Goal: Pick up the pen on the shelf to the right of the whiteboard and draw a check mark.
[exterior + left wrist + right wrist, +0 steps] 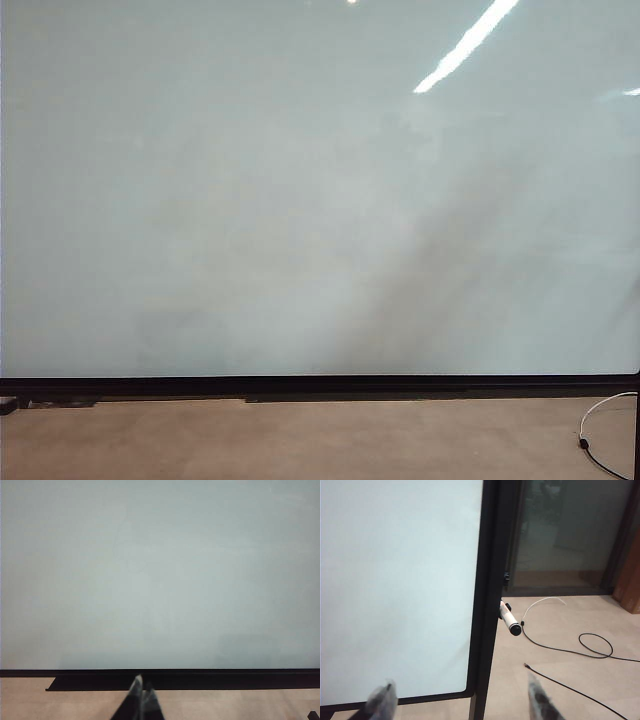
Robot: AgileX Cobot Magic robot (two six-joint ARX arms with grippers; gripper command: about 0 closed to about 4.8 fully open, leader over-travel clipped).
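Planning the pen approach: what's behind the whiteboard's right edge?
Right wrist view: past the glossy pale whiteboard's black frame, a dark glass door, tan floor with cables. The white marker pen sticks out from the frame. Its mount is hidden.

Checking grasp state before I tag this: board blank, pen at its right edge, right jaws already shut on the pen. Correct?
Not quite. The right gripper has its jaws wide apart and empty; the right wrist view shows the pen lying ahead of it, untouched. The rest holds: the whiteboard is blank and the pen sits at its right edge.
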